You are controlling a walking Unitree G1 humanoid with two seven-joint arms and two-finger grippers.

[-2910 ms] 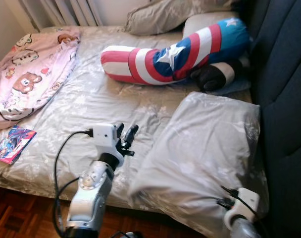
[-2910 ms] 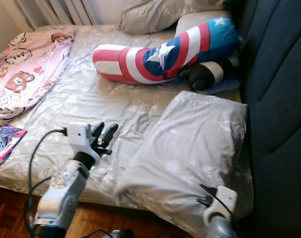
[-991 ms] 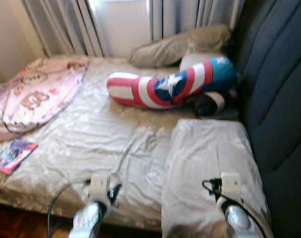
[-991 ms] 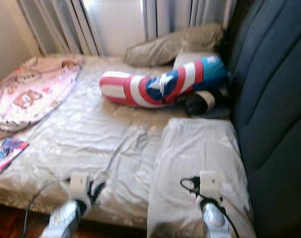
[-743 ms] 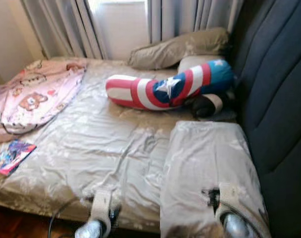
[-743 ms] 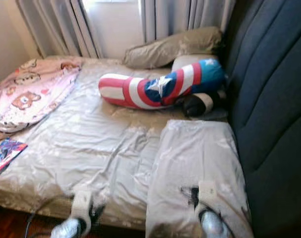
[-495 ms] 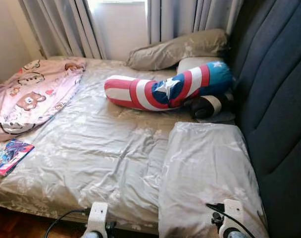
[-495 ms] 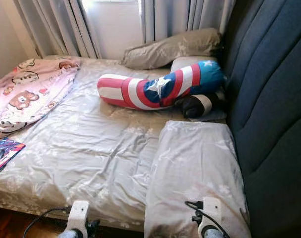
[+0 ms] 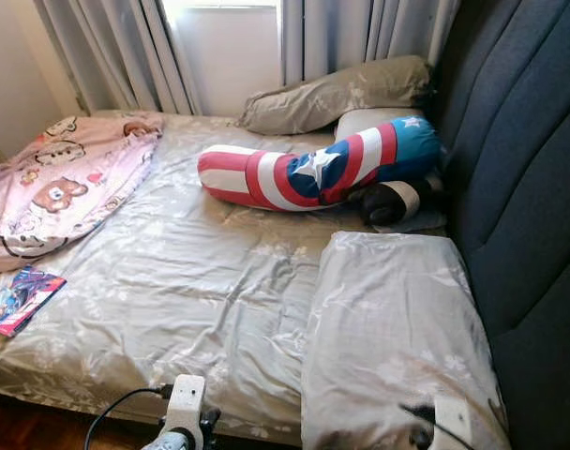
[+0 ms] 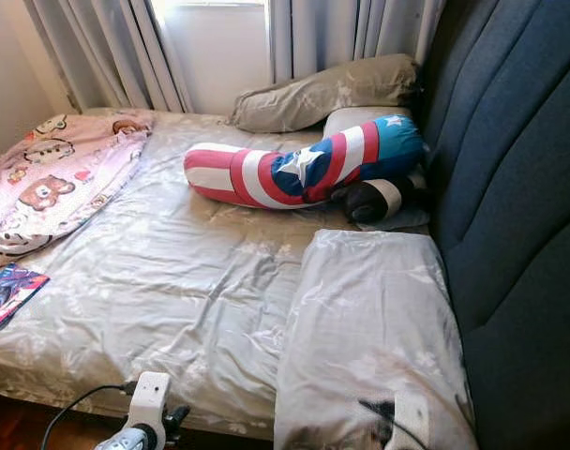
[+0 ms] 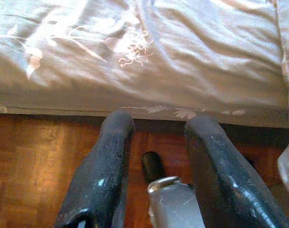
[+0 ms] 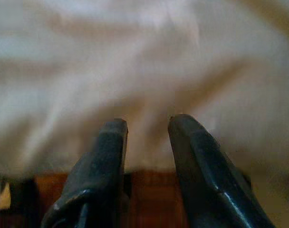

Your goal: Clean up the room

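Both grippers low at the foot of the bed

Nearest to us, our left gripper (image 11: 158, 126) sits low by the bed's near edge, its two black fingers parted with nothing between them, above wooden parquet floor (image 11: 21, 156). Our right gripper (image 12: 147, 123) points at the grey pillow (image 9: 393, 328) just in front of it, fingers a narrow gap apart and empty. That pillow lies flat at the right side of the bed, against the dark blue padded headboard (image 9: 529, 187). On the left near edge of the grey floral sheet (image 9: 191, 291) lies a colourful comic book (image 9: 21, 300); its cover lettering is too small to read. Further back on the left is a pink blanket (image 9: 60, 183) printed with cartoon bears. Towards the far right lies a long bolster (image 9: 313, 169) in red and white stripes with a white star on blue, touching a dark plush item (image 9: 393, 202). Beyond it lies another grey pillow (image 9: 337, 92), then curtains (image 9: 126, 52)
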